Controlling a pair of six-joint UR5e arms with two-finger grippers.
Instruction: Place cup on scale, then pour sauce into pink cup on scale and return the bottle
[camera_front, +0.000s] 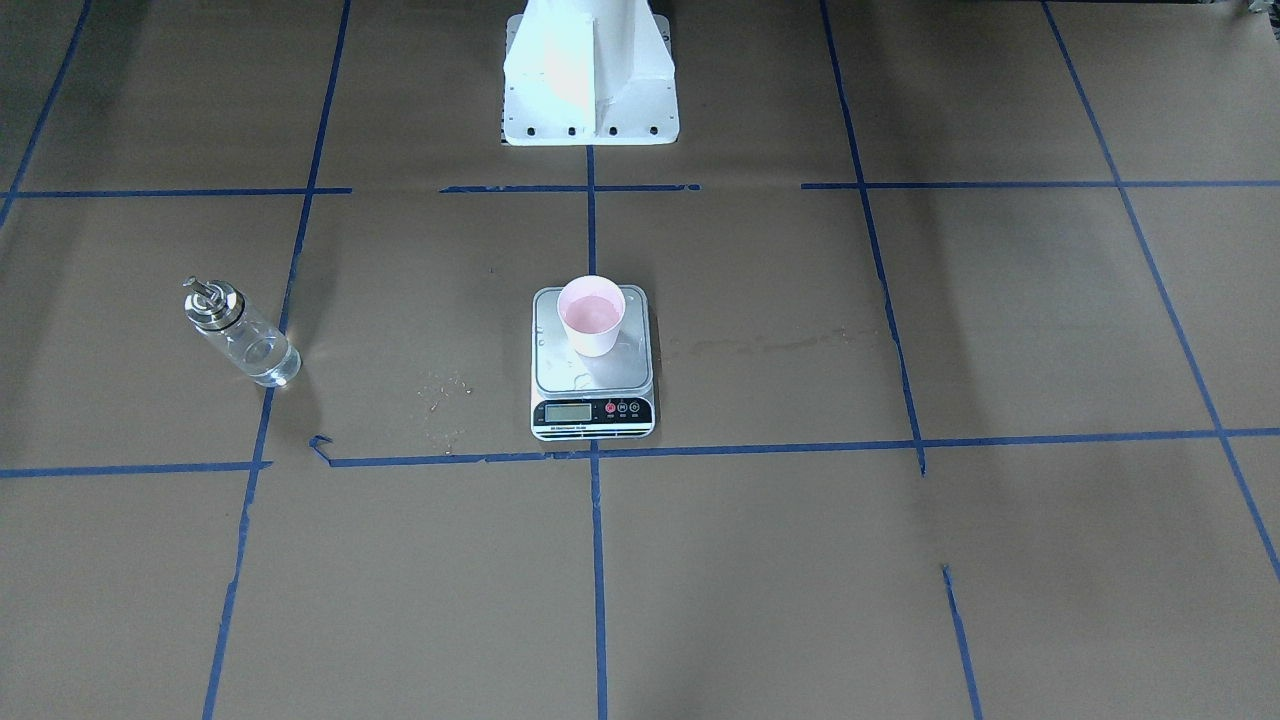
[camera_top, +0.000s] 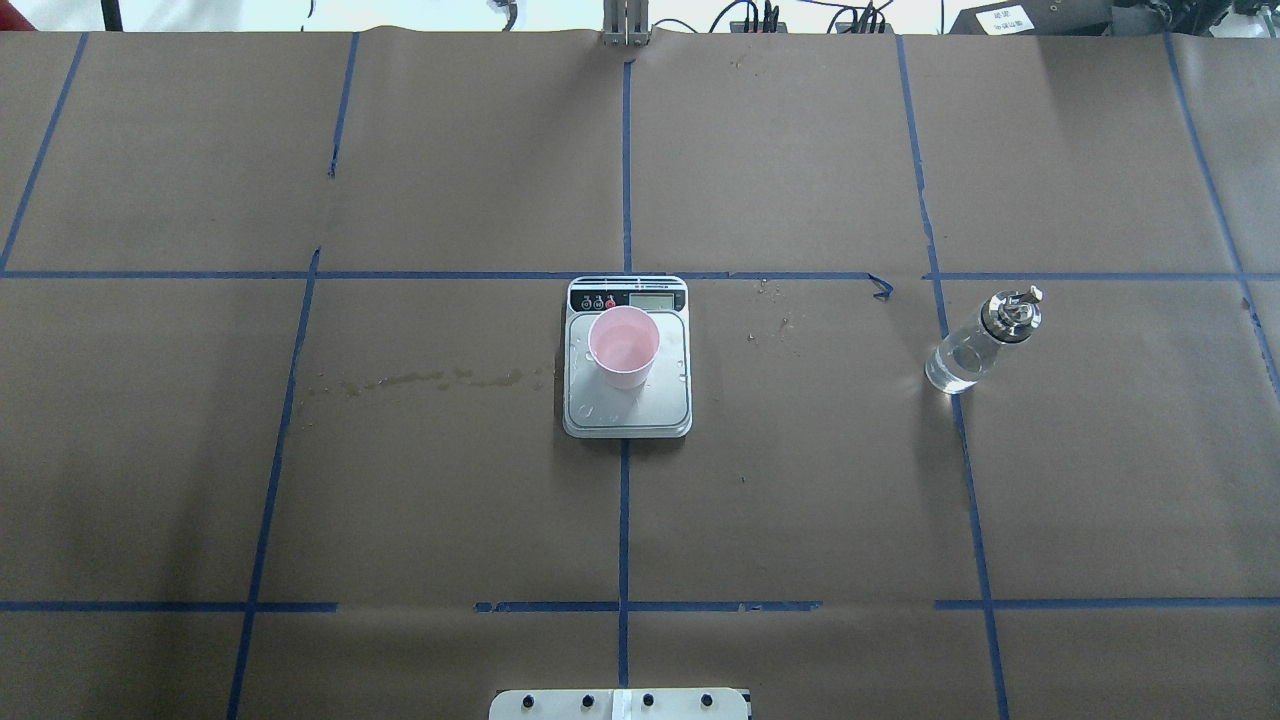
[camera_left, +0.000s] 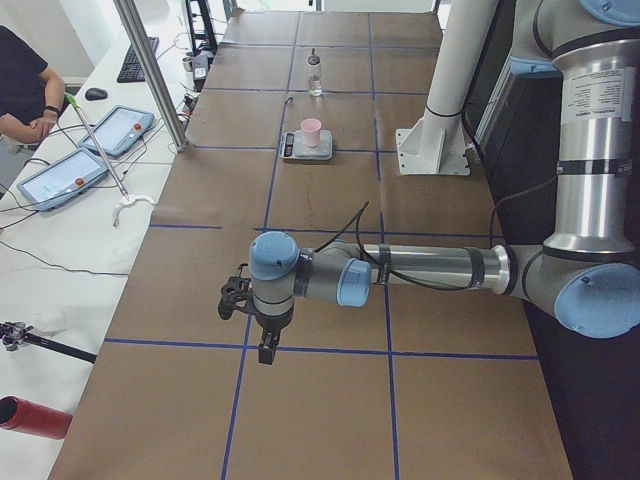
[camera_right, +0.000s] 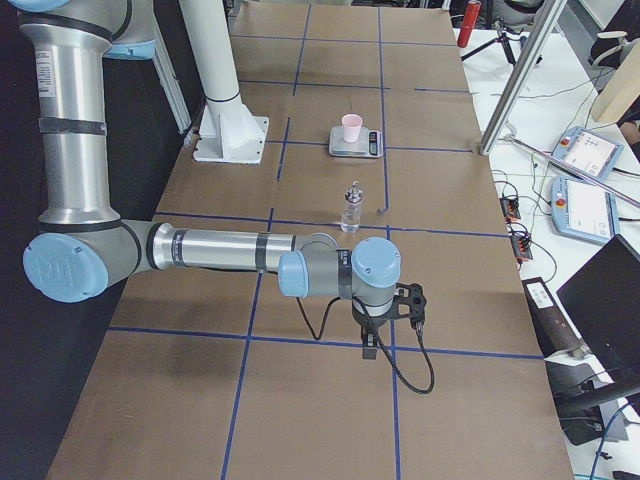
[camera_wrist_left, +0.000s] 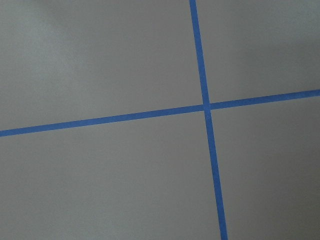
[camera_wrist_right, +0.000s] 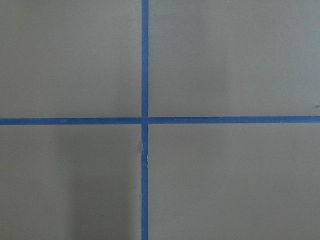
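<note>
Front view: the cup (camera_front: 591, 315) stands upright on the scale (camera_front: 600, 378), toward the platform's back. The bottle (camera_front: 240, 333) stands alone on the brown surface (camera_front: 800, 560), well apart on the robot's right. No hand is in this view.

Overhead view: I see the same layout. Droplets dot the brown surface beside the scale, and a faint wet streak marks the surface on the robot's left.

Left side view: the left hand (camera_left: 267, 348) hangs over bare surface, far from everything. I cannot tell whether its fingers are spread or pressed together.

Right side view: the right hand (camera_right: 368, 347) hangs likewise, with the bottle beyond it. I cannot tell its state either.

Both wrist views show only brown surface and crossing blue tape.

My judgement on handling:
- **Bottle:** it is smooth glass, so probably slippery and breakable, with its weight low where clear liquid sits. I would take it across the cylindrical body below the metal collar, never by the thin spout.
- **Cup:** it looks light and easily crushed or tipped, so it needs only a gentle pinch on the wall.
</note>
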